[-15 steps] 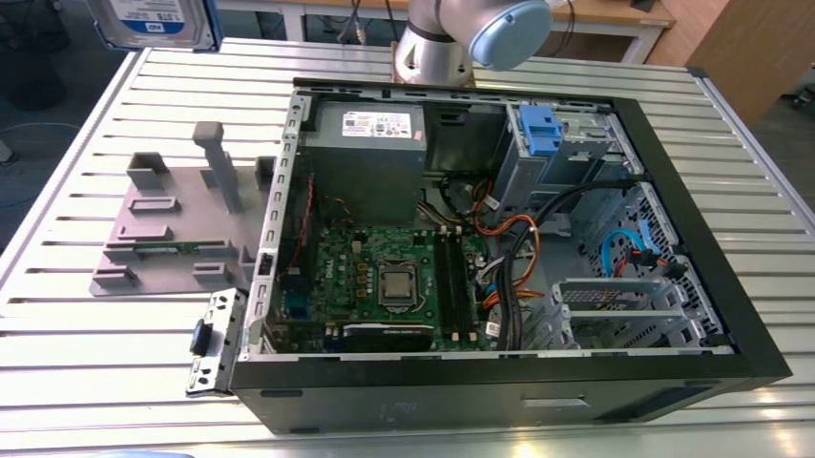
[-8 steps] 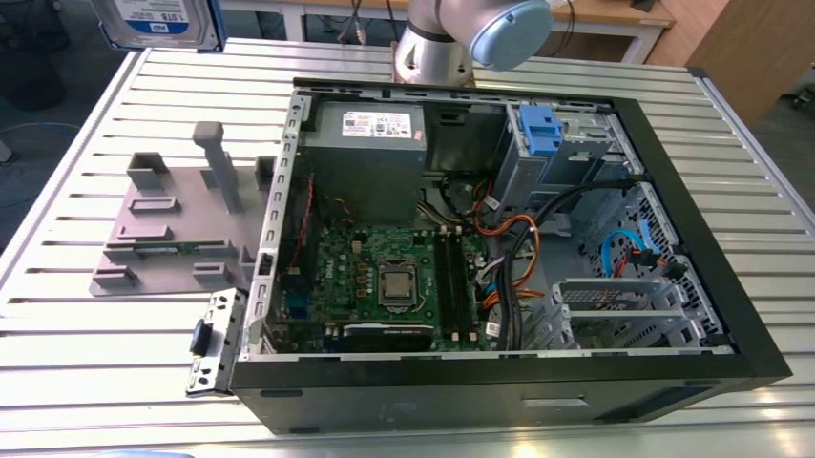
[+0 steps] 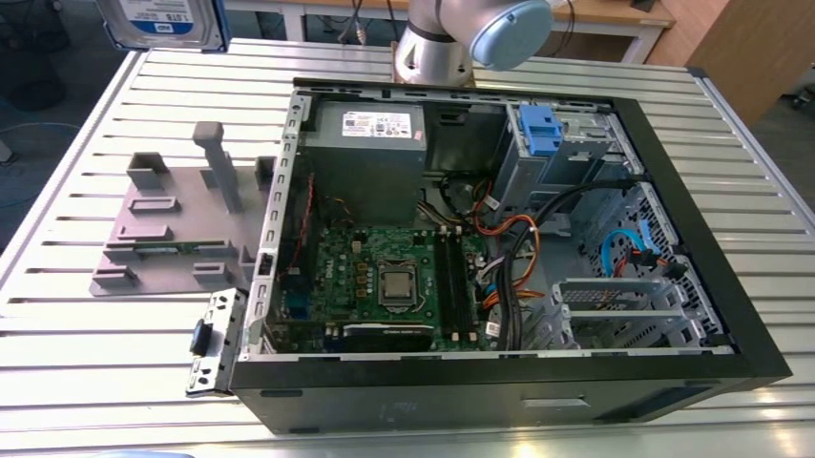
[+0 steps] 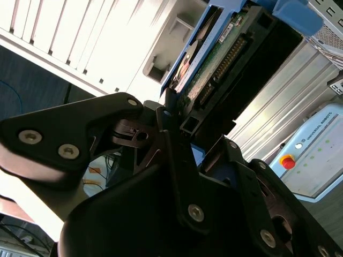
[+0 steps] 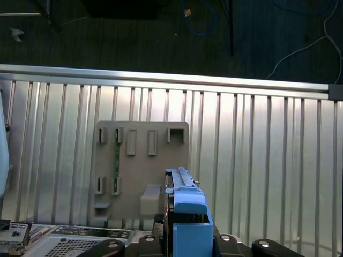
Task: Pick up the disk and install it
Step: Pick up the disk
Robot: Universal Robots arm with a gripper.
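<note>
While my jaws are clamped on the flat silver hard disk in its blue plastic bracket (image 3: 159, 19), it hangs above the slatted metal worktop (image 3: 76, 363). Pick-up looks done; install needs it squared to the open black computer case (image 3: 510, 391).

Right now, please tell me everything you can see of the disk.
The disk is a flat silver metal drive, white label with a blue band, in a blue plastic bracket. The second wrist view shows its green circuit board. The gripper holds it raised above the table, jaws shut on one end.
</note>
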